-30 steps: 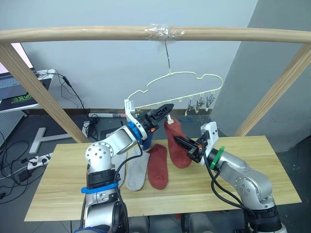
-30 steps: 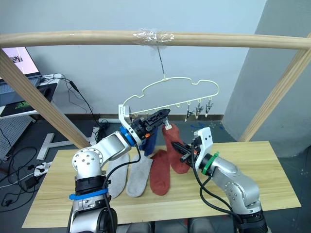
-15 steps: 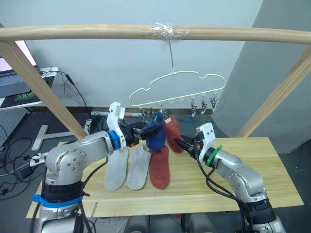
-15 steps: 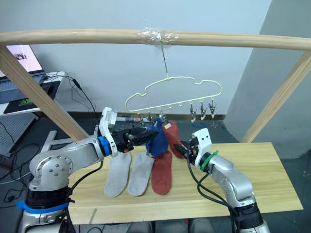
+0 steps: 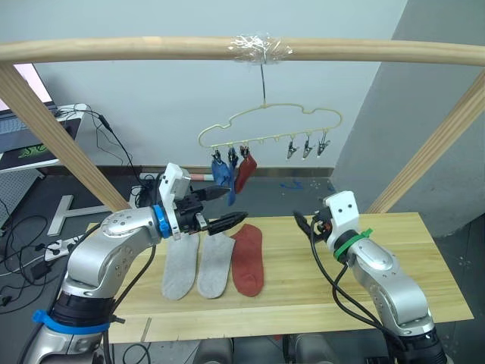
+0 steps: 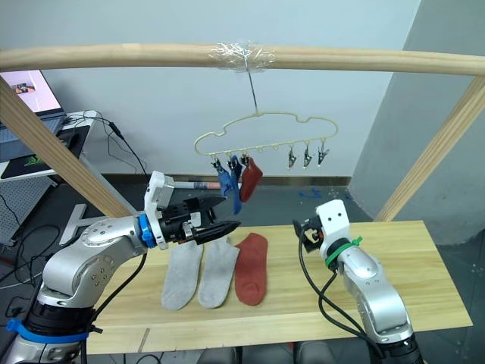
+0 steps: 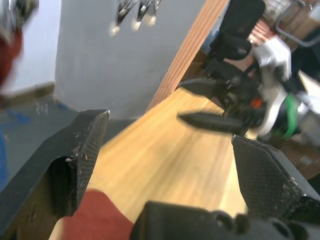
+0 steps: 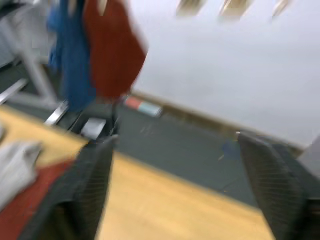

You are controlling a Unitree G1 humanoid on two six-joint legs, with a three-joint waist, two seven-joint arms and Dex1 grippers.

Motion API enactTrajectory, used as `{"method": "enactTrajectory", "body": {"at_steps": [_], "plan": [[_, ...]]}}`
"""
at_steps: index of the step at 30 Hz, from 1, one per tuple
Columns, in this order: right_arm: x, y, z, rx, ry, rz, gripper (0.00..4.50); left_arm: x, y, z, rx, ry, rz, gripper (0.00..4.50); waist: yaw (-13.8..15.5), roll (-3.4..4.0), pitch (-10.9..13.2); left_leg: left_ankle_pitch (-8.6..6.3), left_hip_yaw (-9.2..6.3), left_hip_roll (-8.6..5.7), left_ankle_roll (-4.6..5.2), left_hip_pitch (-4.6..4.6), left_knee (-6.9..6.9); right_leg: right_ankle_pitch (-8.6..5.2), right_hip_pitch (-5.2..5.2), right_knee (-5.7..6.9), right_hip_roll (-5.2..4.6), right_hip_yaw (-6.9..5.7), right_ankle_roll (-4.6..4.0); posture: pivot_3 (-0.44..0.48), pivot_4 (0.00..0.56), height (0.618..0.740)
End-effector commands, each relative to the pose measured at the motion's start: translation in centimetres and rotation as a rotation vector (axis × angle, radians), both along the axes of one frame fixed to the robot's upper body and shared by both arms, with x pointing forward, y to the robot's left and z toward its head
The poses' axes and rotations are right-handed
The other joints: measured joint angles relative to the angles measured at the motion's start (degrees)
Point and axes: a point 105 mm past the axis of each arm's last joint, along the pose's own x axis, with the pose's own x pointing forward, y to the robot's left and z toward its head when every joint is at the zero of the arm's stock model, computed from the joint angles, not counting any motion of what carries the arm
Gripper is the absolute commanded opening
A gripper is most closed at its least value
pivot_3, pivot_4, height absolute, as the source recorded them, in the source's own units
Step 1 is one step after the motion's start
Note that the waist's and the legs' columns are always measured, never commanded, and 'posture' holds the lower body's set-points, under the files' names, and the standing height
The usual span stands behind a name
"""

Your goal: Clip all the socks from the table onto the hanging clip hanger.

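Surroundings: a round wooden pole [image 5: 136,50] runs across the top of the frame, with slanted wooden struts at far left and far right. The hanger's hook hangs from a taped spot [image 5: 256,46] at mid-pole. Upper left, behind the left strut, a desk with a laptop [image 5: 23,144] and loose cables [image 5: 106,133]; more cables and a power strip [image 5: 57,248] on the dark floor at lower left. Grey wall behind. Nothing stands between the grippers and the hanger.

Hanger [image 5: 265,121]: pale yellow-green wire, wavy outline, centre of frame, above the far edge of the table [image 5: 424,296]. Its left clips hold two blue socks [image 5: 222,173] and one rust-red sock [image 5: 244,172], hanging bunched together. Three metal clips [image 5: 305,148] toward its right end hang bare.

On the table, left of centre, three socks lie side by side, toes toward the robot: two light grey socks [image 5: 197,264] touching each other, and a rust-red one [image 5: 248,259] just right of them.

Left gripper [image 5: 220,208]: fingers spread wide, holding nothing, above the grey socks and below the hung ones.

Right gripper [image 5: 307,224]: right of centre, over bare table; fingers parted in the wrist view, holding nothing.
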Motion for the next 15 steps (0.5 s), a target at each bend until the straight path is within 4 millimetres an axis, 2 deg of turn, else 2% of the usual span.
{"method": "enactTrajectory", "body": {"at_steps": [1, 2, 4, 6, 15], "plan": [[-0.2, 0.5, 3.9, 0.022, -0.145, -0.063, 3.21, 0.2, 0.0, 0.9, 0.007, -0.110, -0.029, 4.50, 0.0, 0.00, 0.0, 0.00, -0.01, 0.00, 0.00, 0.00, 0.00, 0.00, 0.00, 0.00, 0.00, -0.01, 0.00, 0.148, 0.139, 0.740], [-0.2, 0.6, 4.3, 0.042, -0.156, -0.074, 3.21, 0.4, 0.1, 0.9, 0.008, -0.119, -0.028, 4.50, 0.0, 0.00, 0.0, 0.00, -0.01, 0.00, 0.00, 0.02, 0.00, 0.00, 0.00, 0.00, 0.00, -0.01, 0.00, 0.148, 0.139, 0.740], [0.0, 0.8, 4.9, 0.098, -0.162, -0.098, 2.92, 0.8, 0.0, 1.3, -0.001, -0.140, -0.027, 4.50, 0.0, -0.01, 0.0, 0.00, -0.02, 0.01, 0.00, 0.02, 0.00, 0.00, 0.00, 0.01, 0.00, -0.02, 0.00, 0.141, 0.133, 0.740], [0.2, 1.1, 4.9, 0.100, -0.153, -0.097, 2.41, 1.1, -0.2, 1.4, -0.002, -0.154, -0.028, 4.50, 0.0, -0.01, 0.0, 0.00, -0.01, 0.01, 0.00, 0.01, 0.00, 0.01, 0.00, 0.01, 0.01, -0.03, -0.01, 0.141, 0.133, 0.740], [1.3, 2.0, 5.1, 0.120, -0.148, -0.102, 2.41, 1.0, -1.0, 2.1, -0.022, -0.203, -0.044, 4.50, -0.1, -0.01, 0.0, 0.00, -0.02, 0.03, 0.01, 0.00, -0.03, 0.01, -0.01, 0.02, 0.01, -0.05, -0.02, 0.135, 0.128, 0.740]]}}
